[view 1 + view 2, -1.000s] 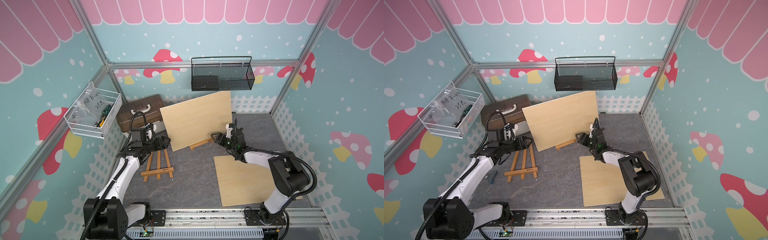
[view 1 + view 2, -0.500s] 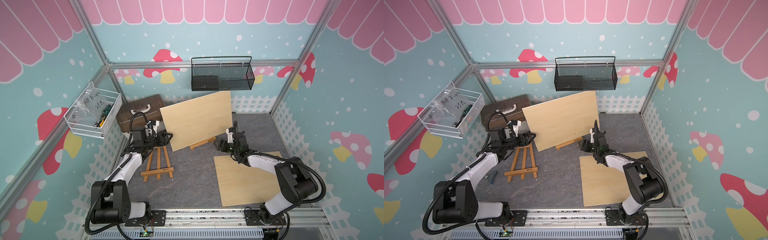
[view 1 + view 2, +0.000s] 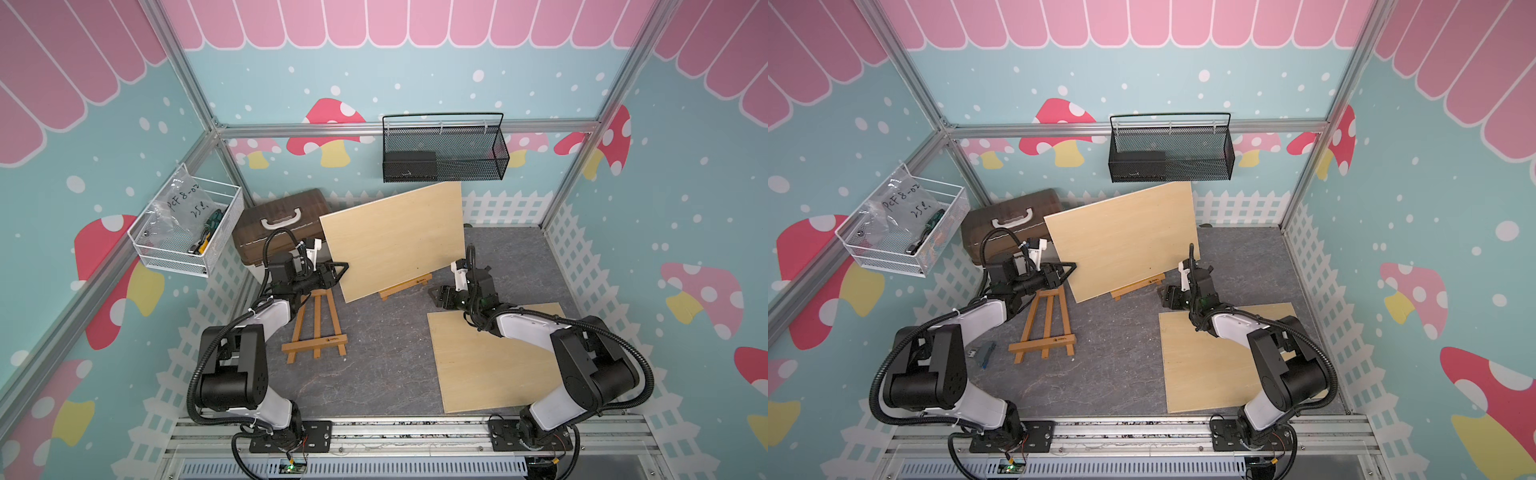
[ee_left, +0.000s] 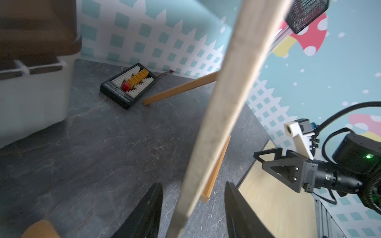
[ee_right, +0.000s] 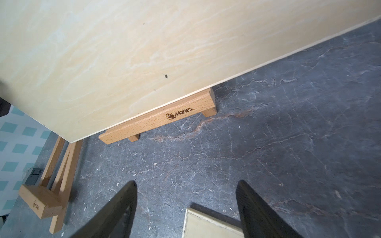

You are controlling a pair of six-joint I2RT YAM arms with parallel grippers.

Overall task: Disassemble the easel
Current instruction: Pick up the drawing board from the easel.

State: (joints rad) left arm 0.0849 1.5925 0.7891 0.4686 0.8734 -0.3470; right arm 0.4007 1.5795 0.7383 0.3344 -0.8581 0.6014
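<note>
A small wooden easel (image 3: 405, 286) (image 3: 1136, 286) (image 5: 158, 121) stands at the back centre with a light plywood board (image 3: 395, 241) (image 3: 1121, 241) (image 5: 123, 51) leaning on it. My left gripper (image 3: 343, 270) (image 3: 1071, 270) (image 4: 192, 184) is at the board's lower left edge. That edge (image 4: 226, 92) runs between the open jaws, with a gap on each side. My right gripper (image 3: 434, 297) (image 3: 1165, 297) (image 5: 186, 182) is open and holds nothing. It hovers low over the far corner of a second board (image 3: 490, 361) (image 5: 206, 224) lying flat.
A second easel (image 3: 316, 328) (image 3: 1046, 328) lies flat under my left arm. A brown toolbox (image 3: 282, 224) sits at the back left. A black tray of small parts (image 4: 127, 84) lies behind the board. Wire baskets (image 3: 444, 153) (image 3: 187, 232) hang on the walls, and a white fence rims the floor.
My left gripper has moved up to the board's left edge and its jaws have narrowed around it. My right gripper has drawn back from the board toward the flat board.
</note>
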